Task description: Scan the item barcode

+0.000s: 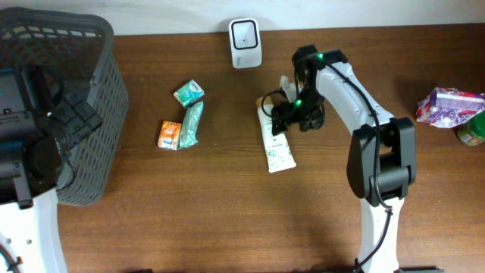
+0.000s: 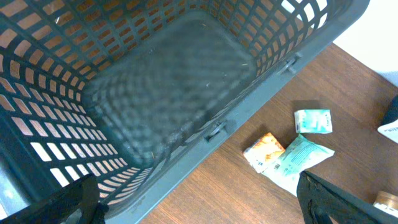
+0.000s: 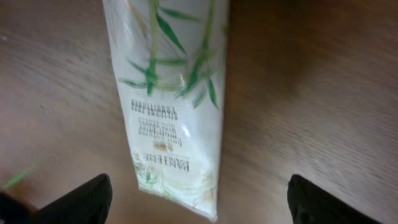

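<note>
Brown wooden table (image 1: 227,212), white tube (image 1: 279,152), pale wall (image 1: 167,14)

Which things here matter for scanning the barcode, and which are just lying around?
For the job: tube, scanner, right end effector.
Lying about: basket, green packet, teal pouch, orange packet, pink pack, green container.

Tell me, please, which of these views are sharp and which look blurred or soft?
Overhead: sharp and evenly lit, the white tube plain against the dark table. Left wrist: the basket looks soft up close, while the packets beyond it are crisper. Right wrist: blurred throughout, the print on the tube hardly legible.
</note>
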`<action>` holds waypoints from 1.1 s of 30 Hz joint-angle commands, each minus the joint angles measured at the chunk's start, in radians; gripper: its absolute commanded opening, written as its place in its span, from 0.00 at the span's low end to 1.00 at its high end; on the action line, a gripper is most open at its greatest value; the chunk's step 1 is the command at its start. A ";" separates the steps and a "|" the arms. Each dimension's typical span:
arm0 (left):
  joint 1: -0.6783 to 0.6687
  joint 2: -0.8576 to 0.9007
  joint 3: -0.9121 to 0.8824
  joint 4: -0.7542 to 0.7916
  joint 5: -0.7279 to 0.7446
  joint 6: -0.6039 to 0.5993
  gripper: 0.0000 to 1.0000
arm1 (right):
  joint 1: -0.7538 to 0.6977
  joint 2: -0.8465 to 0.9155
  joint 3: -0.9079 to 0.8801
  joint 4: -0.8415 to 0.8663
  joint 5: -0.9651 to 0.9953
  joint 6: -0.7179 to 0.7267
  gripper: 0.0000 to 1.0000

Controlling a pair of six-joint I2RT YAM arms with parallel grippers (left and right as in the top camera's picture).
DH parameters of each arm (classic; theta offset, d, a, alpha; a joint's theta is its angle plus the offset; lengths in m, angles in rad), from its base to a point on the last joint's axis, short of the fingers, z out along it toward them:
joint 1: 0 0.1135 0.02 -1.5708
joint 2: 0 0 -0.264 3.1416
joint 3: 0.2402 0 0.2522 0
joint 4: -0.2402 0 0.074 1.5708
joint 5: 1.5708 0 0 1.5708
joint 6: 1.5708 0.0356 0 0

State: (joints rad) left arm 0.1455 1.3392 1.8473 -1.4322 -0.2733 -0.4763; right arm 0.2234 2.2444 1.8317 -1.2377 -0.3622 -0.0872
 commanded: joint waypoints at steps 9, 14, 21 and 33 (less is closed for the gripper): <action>0.006 -0.008 0.003 -0.001 0.000 -0.009 0.99 | 0.071 -0.011 -0.095 0.126 0.107 0.184 0.72; 0.006 -0.008 0.003 -0.001 0.000 -0.009 0.99 | 0.172 -0.011 -0.088 0.146 0.316 0.340 0.75; 0.006 -0.008 0.003 -0.001 0.000 -0.009 0.99 | 0.202 -0.011 -0.068 0.167 0.418 0.340 0.64; 0.006 -0.008 0.003 -0.001 0.000 -0.009 0.99 | 0.234 -0.011 0.081 0.245 0.382 0.331 0.04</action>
State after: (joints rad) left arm 0.1455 1.3392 1.8473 -1.4330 -0.2733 -0.4763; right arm 0.4553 2.2284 1.7618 -1.0039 0.0254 0.2481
